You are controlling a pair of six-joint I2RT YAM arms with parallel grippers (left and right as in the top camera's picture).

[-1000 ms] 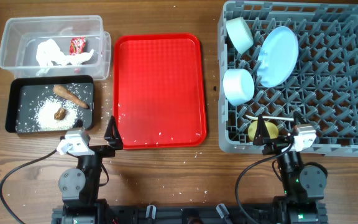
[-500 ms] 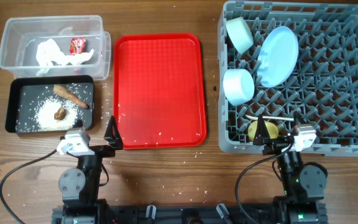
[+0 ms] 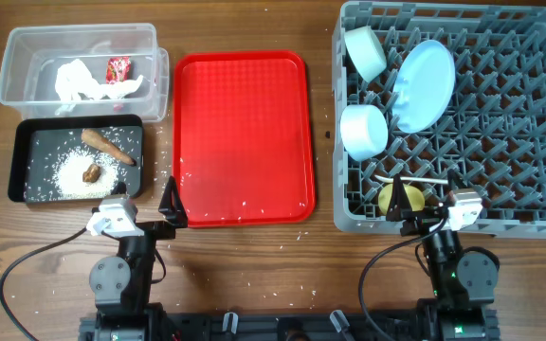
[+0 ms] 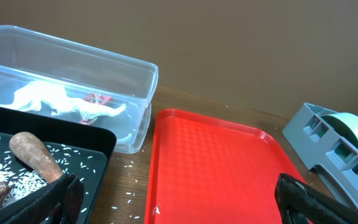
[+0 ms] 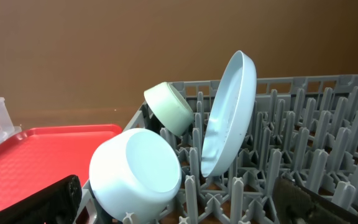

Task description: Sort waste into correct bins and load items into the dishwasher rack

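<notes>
Waste is binned: red snack wrapper in clear tub, crumbs in black tray. Plate, bowls are racked. Left pincer, right pincer are spread, empty. Task is judged finished; no further grasp is required.

Red tray: flat, mid-surface, long side running near to far; raised rim, rounded corners. Surface: brown wood, grain running left to right. Left cable: black, loops over the near left. Right cable: black, curves at near right. Dark rail along the near edge. Plain brown wall beyond the far edge.
</notes>
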